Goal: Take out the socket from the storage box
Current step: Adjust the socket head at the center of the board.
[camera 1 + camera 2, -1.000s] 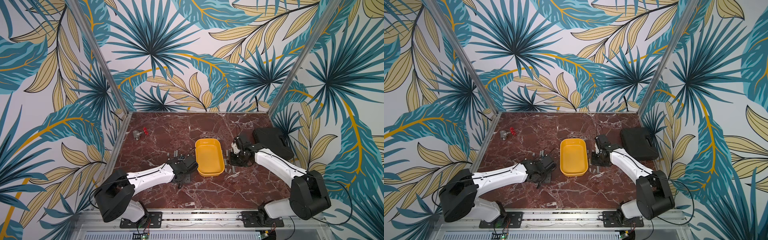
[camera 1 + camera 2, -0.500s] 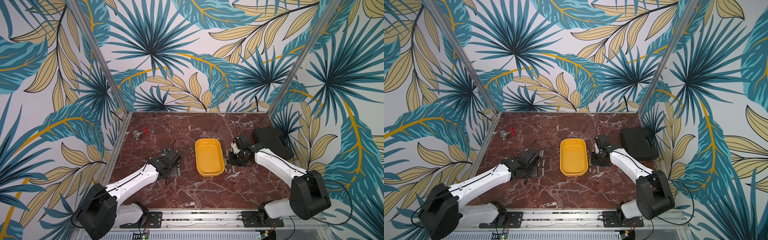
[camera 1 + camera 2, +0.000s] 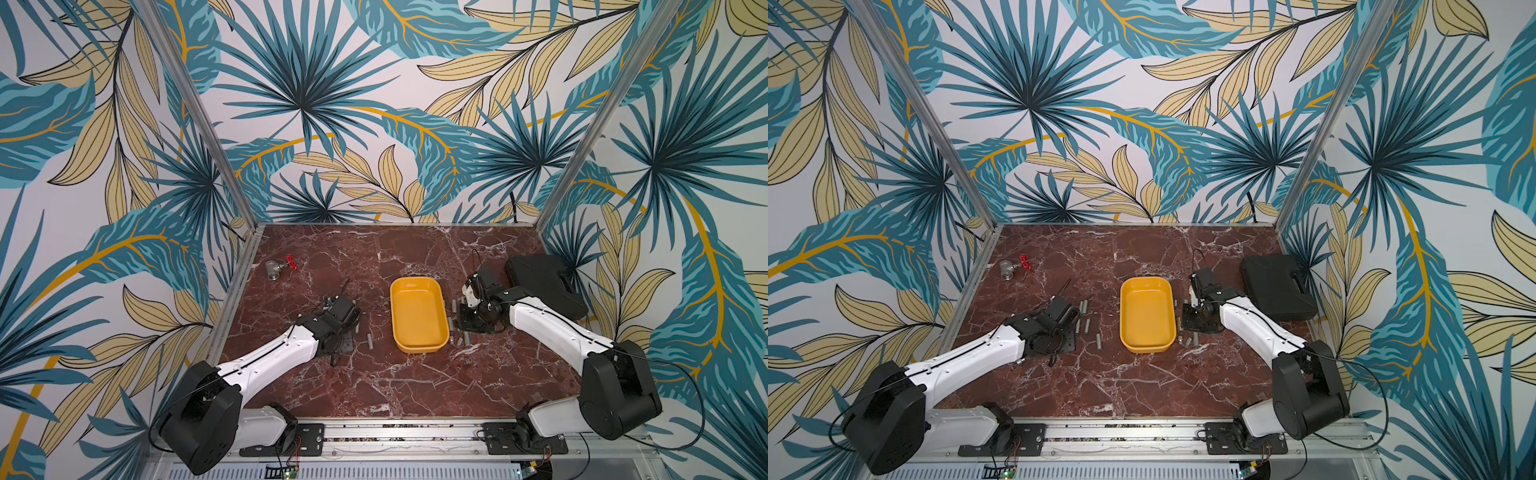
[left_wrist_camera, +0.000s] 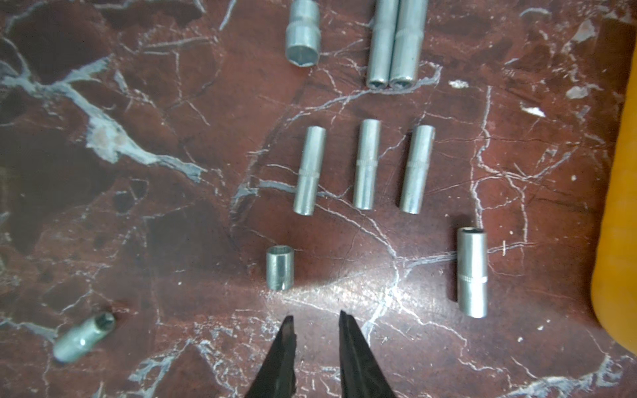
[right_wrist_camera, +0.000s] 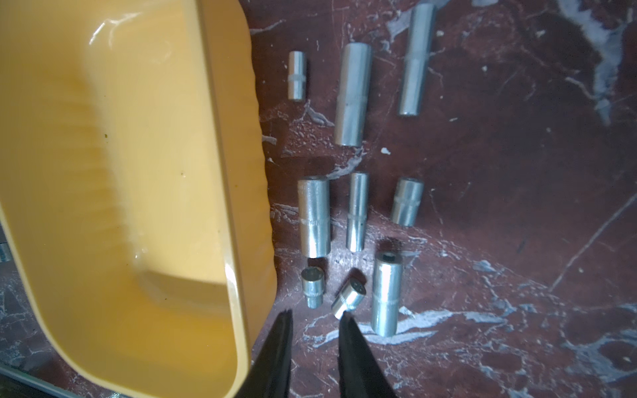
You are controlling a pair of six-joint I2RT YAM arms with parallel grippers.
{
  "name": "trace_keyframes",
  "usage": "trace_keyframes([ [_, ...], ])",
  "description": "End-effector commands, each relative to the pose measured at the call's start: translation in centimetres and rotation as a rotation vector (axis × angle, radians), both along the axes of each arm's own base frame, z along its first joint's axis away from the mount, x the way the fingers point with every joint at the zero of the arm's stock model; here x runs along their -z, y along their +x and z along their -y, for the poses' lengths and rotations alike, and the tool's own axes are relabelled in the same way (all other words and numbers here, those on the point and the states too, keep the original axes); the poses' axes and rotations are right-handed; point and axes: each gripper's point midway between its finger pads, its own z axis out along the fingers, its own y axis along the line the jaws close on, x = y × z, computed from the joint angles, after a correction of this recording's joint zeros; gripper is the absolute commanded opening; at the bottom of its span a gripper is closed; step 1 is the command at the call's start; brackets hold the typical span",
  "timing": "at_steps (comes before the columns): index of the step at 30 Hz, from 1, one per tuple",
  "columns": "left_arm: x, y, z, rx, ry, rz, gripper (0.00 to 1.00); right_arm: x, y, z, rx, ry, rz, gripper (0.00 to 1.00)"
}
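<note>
The yellow storage box (image 3: 419, 320) sits at the middle of the counter (image 3: 374, 386). Steel sockets (image 4: 368, 164) lie in rows along both its long sides. Both the left jaws and the right jaws stand slightly parted, gripping nothing.

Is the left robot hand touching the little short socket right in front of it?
Apart. The left wrist view shows a strip of bare marble tabletop between the short socket and the left gripper's fingers, which hold nothing.
</note>
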Motion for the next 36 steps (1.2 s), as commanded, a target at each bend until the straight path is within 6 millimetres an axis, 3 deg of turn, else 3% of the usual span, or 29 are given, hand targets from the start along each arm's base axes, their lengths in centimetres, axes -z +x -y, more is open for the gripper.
trace_keyframes([
  [1, 0.2, -1.3, -2.5, -0.094, 0.034, -0.025, 0.3, 0.4, -0.4, 0.2, 0.005, 0.001, -0.012, 0.26],
  [8, 0.1, -3.1, -7.2, -0.272, 0.062, -0.066, 0.44, 0.7, -0.5, 0.1, 0.001, 0.004, -0.017, 0.26],
  [14, -0.8, -2.3, -9.4, -0.34, 0.036, -0.009, 0.51, 1.0, -0.4, -0.1, -0.002, 0.012, -0.022, 0.26],
  [19, -1.4, -0.4, -9.5, -0.327, 0.007, 0.043, 0.53, 0.9, -0.4, -0.1, -0.002, 0.014, -0.015, 0.26],
  [36, -0.5, 3.4, -8.3, -0.247, -0.022, 0.029, 0.55, -0.8, 0.0, 0.0, -0.011, 0.004, 0.016, 0.26],
])
